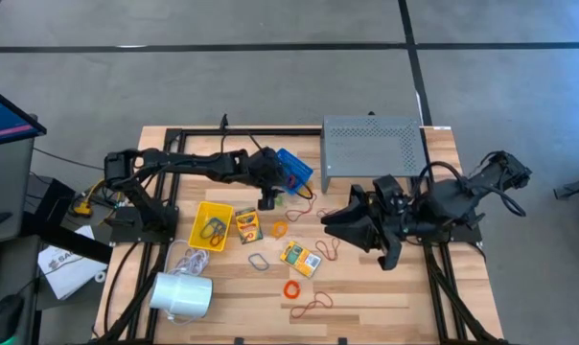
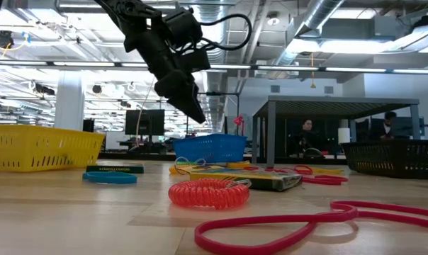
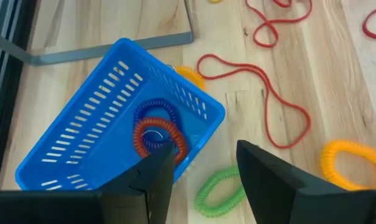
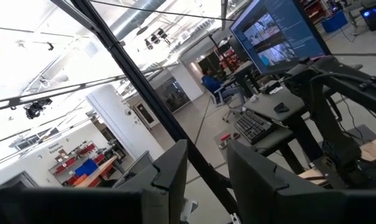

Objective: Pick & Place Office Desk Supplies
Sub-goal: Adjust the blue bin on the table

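Note:
My left gripper (image 3: 203, 180) is open and empty. It hangs over the table beside the blue basket (image 1: 294, 168), right above a green coil band (image 3: 222, 190) that lies flat on the wood. The blue basket (image 3: 113, 124) holds a red coil band (image 3: 160, 134) and a blue one. Two crayon boxes (image 1: 247, 225) (image 1: 301, 259), orange coil bands (image 1: 291, 287), red rubber bands (image 1: 312, 305) and a grey band (image 1: 261, 261) lie on the table. My right gripper (image 1: 339, 222) waits open at the table's right, pointing toward the middle.
A yellow basket (image 1: 211, 222) with bands in it sits left of the crayon boxes. The grey perforated shelf (image 1: 371, 146) stands at the far edge. The white cylinder (image 1: 181, 294) lies at the near left. A long red band (image 3: 269, 93) loops near the blue basket.

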